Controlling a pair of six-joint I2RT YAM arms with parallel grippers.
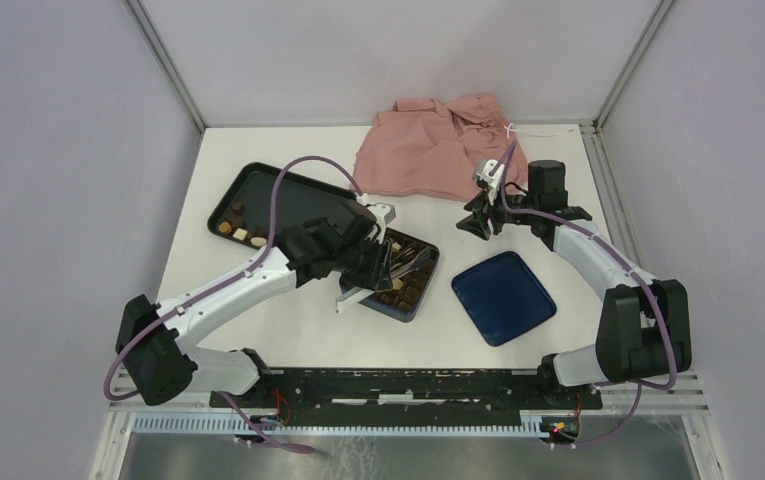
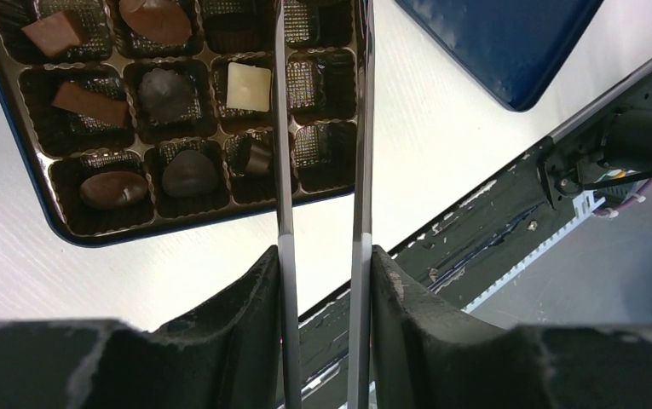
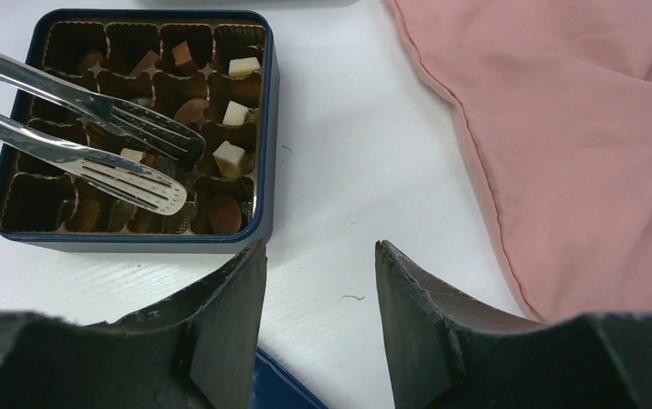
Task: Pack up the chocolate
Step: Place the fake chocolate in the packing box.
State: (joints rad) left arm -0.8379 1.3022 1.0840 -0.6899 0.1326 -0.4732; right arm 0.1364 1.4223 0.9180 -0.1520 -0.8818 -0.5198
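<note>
The left arm (image 1: 228,292) and the right arm (image 1: 586,248) are built from smooth white links joined by bulky black joint housings. A purple cable (image 1: 276,205) is looped loosely along each arm. The left gripper (image 2: 322,281) and the right gripper (image 3: 320,281) are fitted with matte black fingers (image 3: 228,328), wedge-shaped and rough-grained. A white bracket (image 1: 380,212) is mounted at each wrist, and thin red wires (image 1: 276,398) are seen at the bases.
</note>
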